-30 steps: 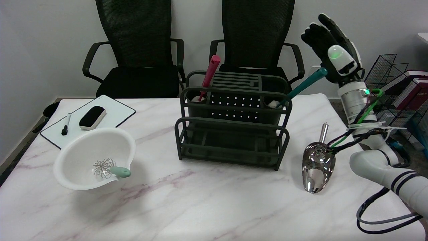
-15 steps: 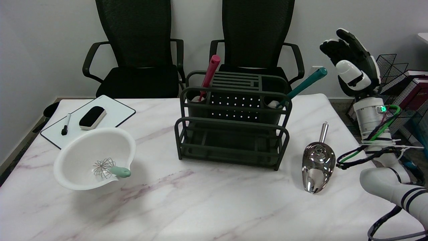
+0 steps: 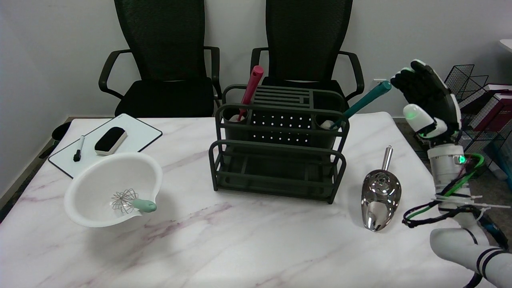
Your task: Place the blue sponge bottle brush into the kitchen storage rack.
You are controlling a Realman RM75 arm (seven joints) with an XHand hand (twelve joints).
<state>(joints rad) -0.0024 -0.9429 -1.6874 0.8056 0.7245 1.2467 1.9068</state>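
Blue sponge bottle brush [image 3: 362, 102] stands tilted in the rack's right cup.
My right hand [image 3: 428, 102] hangs apart beside its handle, fingers spread, holding nothing above the tabletop [image 3: 248, 240].

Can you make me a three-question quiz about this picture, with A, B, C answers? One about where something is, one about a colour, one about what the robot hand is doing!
1. Where is the whisk?
A in the white bowl
B in the rack
C on the whiteboard

2. What colour is the brush handle in the rack's left cup?
A yellow
B pink-red
C white

3. The right hand is:
A gripping the scoop
B holding the bowl
C empty, in the air

Answers: 1 A, its wires lie inside the bowl. 2 B, the handle is pink-red. 3 C, nothing in it.
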